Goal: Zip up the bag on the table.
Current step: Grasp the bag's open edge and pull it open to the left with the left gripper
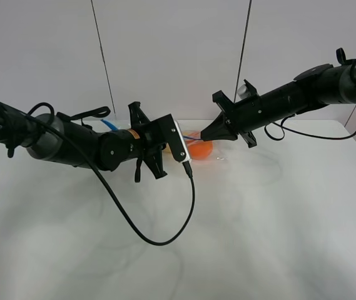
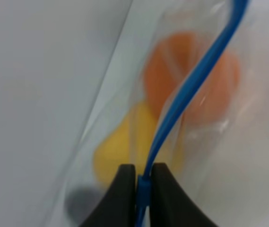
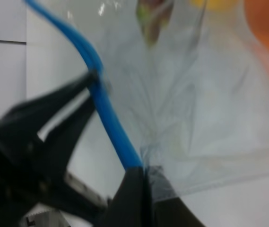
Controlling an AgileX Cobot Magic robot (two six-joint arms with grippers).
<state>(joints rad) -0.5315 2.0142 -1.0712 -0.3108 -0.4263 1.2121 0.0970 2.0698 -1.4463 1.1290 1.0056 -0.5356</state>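
The clear bag (image 1: 210, 154) lies at the back middle of the white table (image 1: 271, 225), mostly hidden behind my two grippers. Its orange (image 1: 201, 149) shows between them. In the left wrist view my left gripper (image 2: 143, 182) is shut on the blue zipper strip (image 2: 195, 75), with the orange (image 2: 205, 90), the yellow pear (image 2: 120, 151) and a dark shape (image 2: 80, 203) visible through the plastic. In the right wrist view my right gripper (image 3: 143, 182) is shut on the strip's end (image 3: 122, 146) at the bag's corner. My left gripper's fingers (image 3: 70, 106) pinch the strip further along.
A black cable (image 1: 165, 240) from the left arm loops over the middle of the table. A blue length (image 1: 109, 125) shows behind the left arm. The grey wall stands close behind the table's far edge.
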